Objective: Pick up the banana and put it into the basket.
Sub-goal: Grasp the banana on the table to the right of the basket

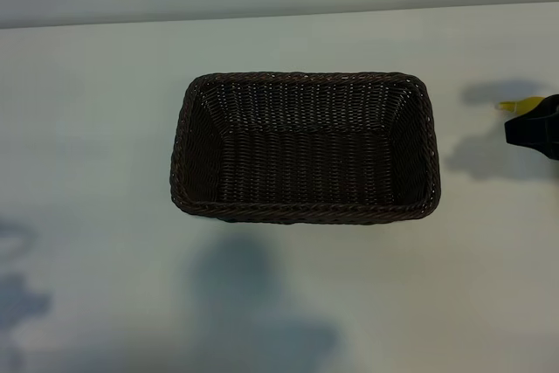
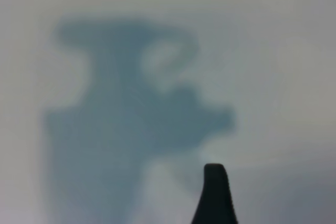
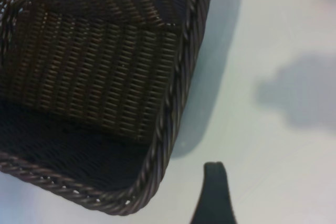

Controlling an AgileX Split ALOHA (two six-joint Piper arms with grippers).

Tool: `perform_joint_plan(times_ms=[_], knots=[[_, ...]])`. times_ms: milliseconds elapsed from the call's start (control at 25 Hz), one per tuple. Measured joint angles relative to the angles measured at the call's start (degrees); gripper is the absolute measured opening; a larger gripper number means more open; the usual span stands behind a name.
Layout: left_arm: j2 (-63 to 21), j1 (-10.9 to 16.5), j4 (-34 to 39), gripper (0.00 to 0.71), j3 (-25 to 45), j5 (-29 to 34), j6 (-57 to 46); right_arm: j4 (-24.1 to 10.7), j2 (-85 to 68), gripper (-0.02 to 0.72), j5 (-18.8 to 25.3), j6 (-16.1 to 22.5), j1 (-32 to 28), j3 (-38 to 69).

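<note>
Wicker basket [image 1: 305,148] as landmark, seen from above: it sits on the white table [image 1: 87,128] with nothing inside it. The banana [image 1: 509,105] shows only as a small yellow tip well to the right of the basket, level with its far rim, and the rest is hidden behind my right gripper [image 1: 534,125], a black mass at the picture's edge.

Right gripper: my wrist view looks across one basket corner [image 3: 131,198] and bare table beside it, with a single dark fingertip [image 3: 214,192] in sight. The jaws stand wide apart and nothing lies between them. From above, the gripper overlaps the banana, but whether it touches the fruit I cannot tell.

Left gripper: absent from the overhead view. Its wrist view gives one dark fingertip [image 2: 215,195] above bare table and a blurred shadow, jaws wide and holding nothing.

Step in hand, as I judge it: the pick-up has not begun. To do it well I should lower the right jaws across the banana's middle, square to its curve, so that the tapered ends cannot pivot out. Close gently, since the skin is smooth. Lift high enough to clear the braided rim before crossing toward the basket.
</note>
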Motion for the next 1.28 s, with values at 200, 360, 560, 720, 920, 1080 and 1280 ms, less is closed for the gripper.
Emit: perform_joint_plan(times_ms=[200, 360, 560, 720, 920, 1080, 1280], knots=[[-7.57, 0.0, -2.98, 0.58, 3.77, -0.65, 0.37, 0.0, 0.0, 0.573, 0.0, 0.0, 0.0, 0.0], [-10.68, 0.0, -2.98, 0.58, 3.77, -0.94, 0.44, 0.0, 0.0, 0.573, 0.0, 0.0, 0.0, 0.0], [-11.51, 0.0, -2.92, 0.58, 3.77, -1.19, 0.44, 0.0, 0.0, 0.573, 0.06, 0.0, 0.0, 0.0], [-12.4, 0.0, -2.92, 0.58, 3.81, -1.19, 0.44, -0.12, 0.0, 0.573, 0.51, 0.13, 0.0, 0.0], [-17.43, 0.0, -2.92, 0.579, 3.81, -1.19, 0.44, -4.39, 0.0, 0.573, 0.5, 3.32, 0.0, -0.1], [-22.89, 0.0, -2.92, 0.579, 3.83, -1.11, 0.44, -9.62, 0.0, 0.573, -0.31, 7.89, 0.0, -0.1], [-23.7, 0.0, -2.92, 0.579, 3.95, -1.16, 0.44, -16.41, 1.2, 0.573, -1.72, 12.57, 0.0, -0.46]])
